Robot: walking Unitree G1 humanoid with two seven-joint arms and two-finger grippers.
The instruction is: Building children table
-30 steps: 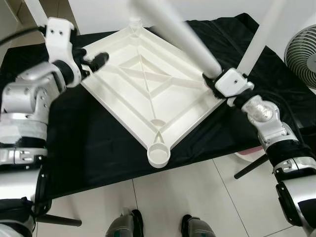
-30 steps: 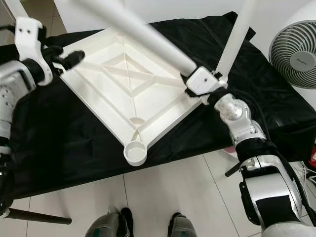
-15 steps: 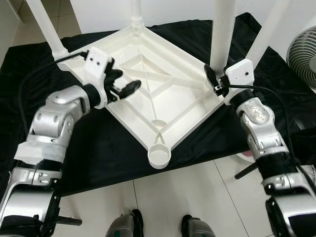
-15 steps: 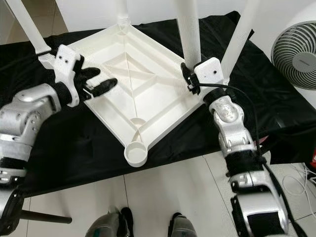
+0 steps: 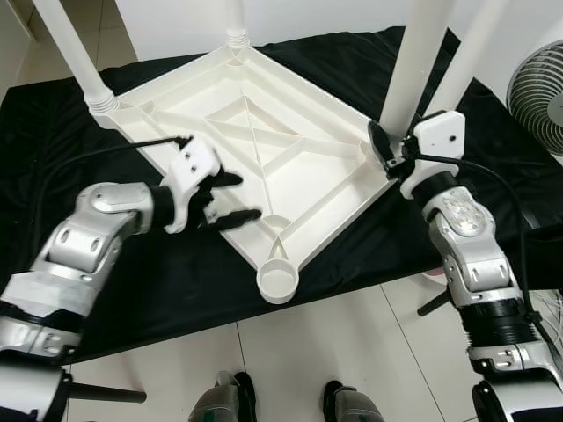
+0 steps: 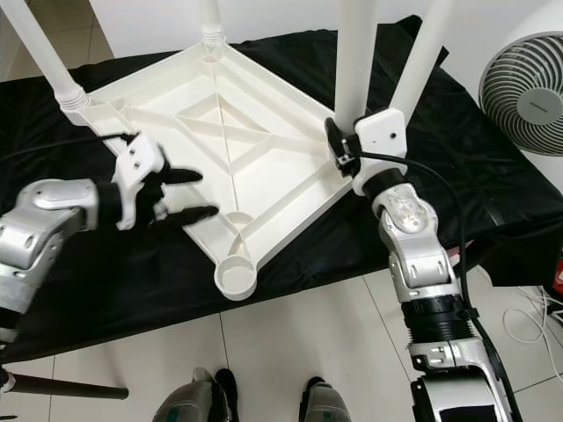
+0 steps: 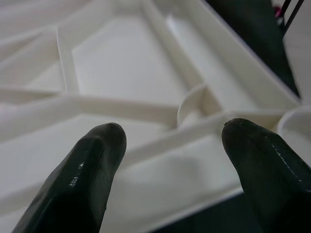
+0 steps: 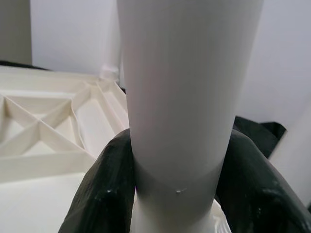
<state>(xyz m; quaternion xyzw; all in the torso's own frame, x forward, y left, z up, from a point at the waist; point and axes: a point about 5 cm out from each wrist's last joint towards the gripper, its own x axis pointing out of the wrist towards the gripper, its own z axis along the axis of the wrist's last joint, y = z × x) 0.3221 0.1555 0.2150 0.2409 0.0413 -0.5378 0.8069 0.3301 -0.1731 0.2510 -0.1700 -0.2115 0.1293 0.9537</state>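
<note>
A white table top (image 5: pixel 264 149) lies upside down on a black cloth (image 5: pixel 167 264) over a low stand, so its ribs face up. At the far left corner a white leg (image 5: pixel 75 53) stands up in its socket, and another leg (image 5: pixel 235 18) stands at the far corner. The left gripper (image 5: pixel 230 195) hangs just above the near left edge of the table top, with its two black fingers (image 7: pixel 82 179) spread wide apart and nothing between them. Near it, at the corner closest to the robot, is a round empty socket (image 5: pixel 278 283). Further right, a third leg (image 5: pixel 418 61) stands at the right corner of the table top. The right gripper (image 5: pixel 387 151) is at the bottom of this leg, and its fingers (image 8: pixel 104 194) are closed on the leg from both sides. Another white pole (image 5: pixel 471 53) leans just beside it. At the far right stands a fan (image 5: pixel 538 92) on the white tile floor (image 5: pixel 352 343)
</note>
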